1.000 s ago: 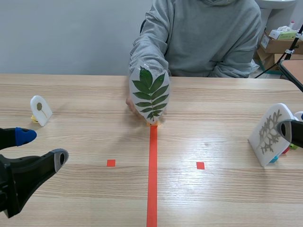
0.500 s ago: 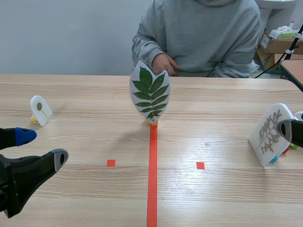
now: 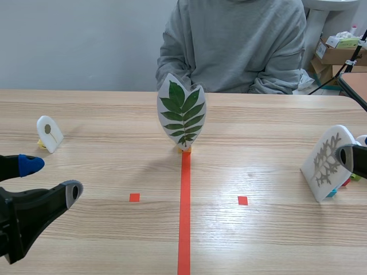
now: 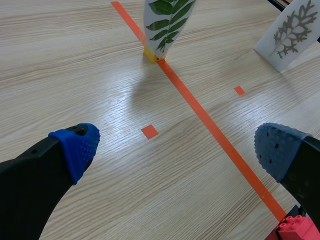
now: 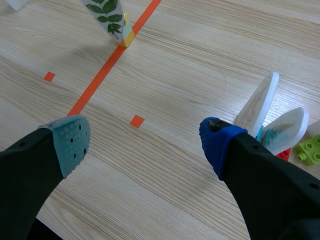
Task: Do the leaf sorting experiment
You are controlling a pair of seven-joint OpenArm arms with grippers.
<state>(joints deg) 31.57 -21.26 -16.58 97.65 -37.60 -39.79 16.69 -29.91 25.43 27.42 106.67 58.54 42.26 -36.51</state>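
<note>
A tall white card with a green compound leaf (image 3: 182,117) stands upright on a small yellow base at the far end of the orange tape line; it also shows ahead of each gripper (image 4: 165,20) (image 5: 107,12). A small white leaf card (image 3: 49,133) stands at the far left. A white card with a grey branching leaf (image 3: 325,162) (image 4: 295,30) stands at the right, its leaf side in view beside my right gripper. My left gripper (image 3: 49,180) (image 4: 176,150) is open and empty near the front left. My right gripper (image 5: 144,141) is open and empty.
A person in a grey hoodie (image 3: 235,46) sits across the table, hands off the table. Another leaf card (image 5: 287,130), a red brick (image 5: 283,154) and a green brick (image 5: 311,149) lie by the right card. Cardboard boxes (image 3: 338,51) stand behind at the right.
The person's hand let go of the green leaf card and drew back off the table; the card now stands alone. Neither arm has moved.
</note>
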